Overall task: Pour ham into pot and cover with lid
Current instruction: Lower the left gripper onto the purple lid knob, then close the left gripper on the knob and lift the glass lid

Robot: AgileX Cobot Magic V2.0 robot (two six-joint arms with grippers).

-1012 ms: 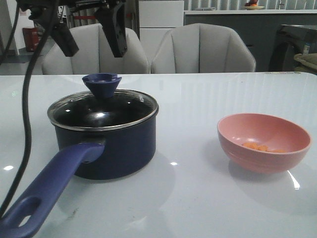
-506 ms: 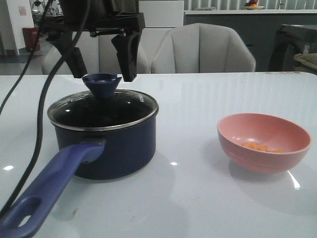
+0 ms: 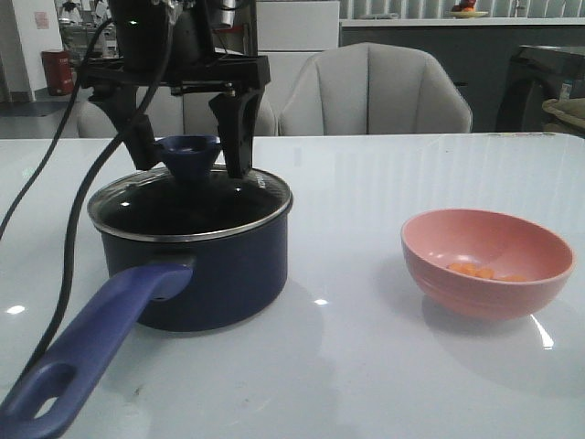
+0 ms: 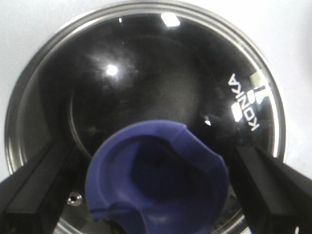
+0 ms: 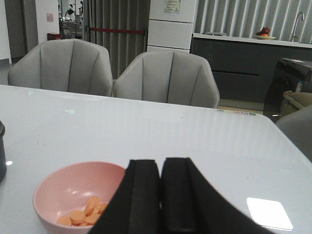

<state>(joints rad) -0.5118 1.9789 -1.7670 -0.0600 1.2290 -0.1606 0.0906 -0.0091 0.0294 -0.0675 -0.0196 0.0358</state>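
A pale, glossy surface (image 3: 366, 366) carries two things well apart. On the left stands the pot (image 3: 215, 274), dark navy, its long lighter-blue handle (image 3: 87, 352) reaching toward the camera, the end with the hole partly cut off by the frame edge. The lid (image 3: 187, 203) sits on the pot, clear glass with a silver rim and a blue funnel-shaped knob (image 3: 189, 155) on top.

The left pincer (image 3: 189, 146) hangs directly over the lid, spread wide, one black finger on each side of the knob. In the left wrist view the fingers (image 4: 273, 180) flank the knob (image 4: 156, 178) with a gap on both sides, not touching it. A black cable (image 3: 69, 201) loops down in front of the pot's left side.

On the right sits a pink bowl (image 3: 489, 263) holding the ham (image 3: 475, 271), a few thin orange slices at the bottom; the near wall of the bowl hides part of them. The right wrist view shows the slices (image 5: 83, 213) more plainly, with the right pincer (image 5: 161, 195) in front of the bowl's (image 5: 63, 190) edge, its fingers pressed together and holding nothing.

Two grey chairs (image 3: 375, 90) stand behind the surface. The pot's inside is too dark, and too full of reflections, to make out.
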